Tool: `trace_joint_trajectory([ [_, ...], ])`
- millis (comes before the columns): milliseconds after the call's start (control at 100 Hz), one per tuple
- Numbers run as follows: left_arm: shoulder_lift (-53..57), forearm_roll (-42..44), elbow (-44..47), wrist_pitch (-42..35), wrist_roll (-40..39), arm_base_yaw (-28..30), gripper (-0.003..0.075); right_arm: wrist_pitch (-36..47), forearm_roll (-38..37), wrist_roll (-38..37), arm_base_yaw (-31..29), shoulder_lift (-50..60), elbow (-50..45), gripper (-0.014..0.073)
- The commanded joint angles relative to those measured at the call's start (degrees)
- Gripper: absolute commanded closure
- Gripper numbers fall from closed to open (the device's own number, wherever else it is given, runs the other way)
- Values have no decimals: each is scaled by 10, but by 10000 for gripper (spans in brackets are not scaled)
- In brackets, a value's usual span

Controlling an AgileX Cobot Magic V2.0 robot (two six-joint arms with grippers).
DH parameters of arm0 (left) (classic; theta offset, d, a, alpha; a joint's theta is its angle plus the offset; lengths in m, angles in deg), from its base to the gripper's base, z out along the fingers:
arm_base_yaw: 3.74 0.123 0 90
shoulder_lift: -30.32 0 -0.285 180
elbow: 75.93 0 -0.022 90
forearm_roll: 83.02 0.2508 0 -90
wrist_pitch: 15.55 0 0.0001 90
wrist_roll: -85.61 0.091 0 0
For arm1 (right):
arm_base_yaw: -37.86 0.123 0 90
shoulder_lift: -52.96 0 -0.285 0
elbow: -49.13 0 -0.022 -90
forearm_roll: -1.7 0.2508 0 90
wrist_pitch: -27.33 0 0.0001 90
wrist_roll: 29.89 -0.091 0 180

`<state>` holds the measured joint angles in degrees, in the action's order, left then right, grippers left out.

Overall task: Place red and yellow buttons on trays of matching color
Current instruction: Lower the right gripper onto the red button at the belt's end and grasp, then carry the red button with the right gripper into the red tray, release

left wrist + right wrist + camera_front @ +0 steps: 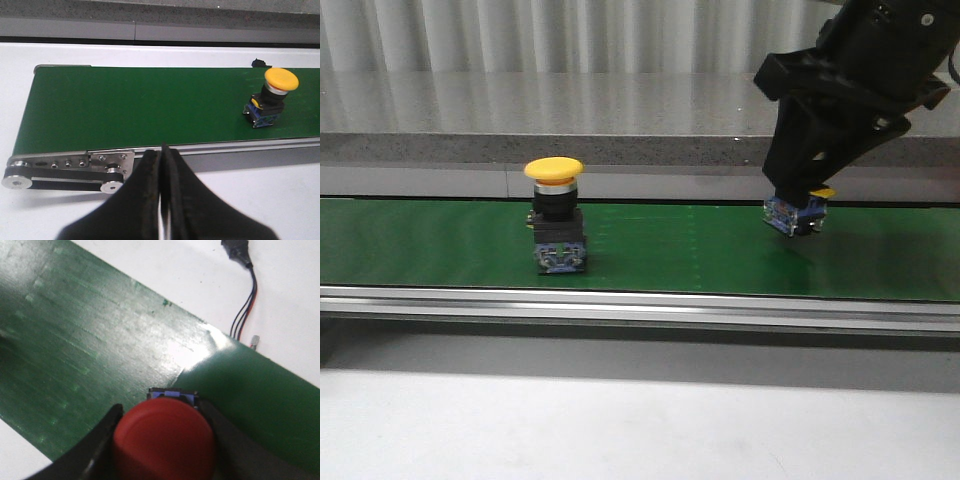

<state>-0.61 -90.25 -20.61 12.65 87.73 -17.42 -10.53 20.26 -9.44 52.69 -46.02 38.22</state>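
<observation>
A yellow button (555, 215) with a black body and blue base stands upright on the green belt (670, 250), also seen in the left wrist view (274, 95). My right gripper (798, 203) is shut on the red button (165, 445) low over the belt's right part; in the front view only that button's blue base (793, 216) and a small yellow edge show under the black fingers. Whether the base touches the belt is unclear. My left gripper (162, 165) is shut and holds nothing, hovering over the white table in front of the belt's left end. No trays are in view.
The belt runs across the table inside a metal frame (640, 305), with its roller end (65, 172) at the left. A black connector with red and black wires (242, 305) lies on the white surface beyond the belt. A grey ledge (570, 150) backs the belt.
</observation>
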Motion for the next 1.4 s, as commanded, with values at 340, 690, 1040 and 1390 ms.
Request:
trace_joint_trajectory([
  [340, -4, -8, -15, -40, 0, -5, 741, 68, 5, -56, -247, 91, 16, 475],
  [690, -4, -8, -15, -40, 0, -5, 741, 126, 2, -115, -497, 93, 16, 475],
  [1040, -4, -8, -15, -40, 0, -5, 741, 164, 3, -137, -563, 13, 16, 475],
  [1390, -4, -8, -15, -40, 0, -5, 741, 211, 11, -137, -563, -62, 16, 475],
])
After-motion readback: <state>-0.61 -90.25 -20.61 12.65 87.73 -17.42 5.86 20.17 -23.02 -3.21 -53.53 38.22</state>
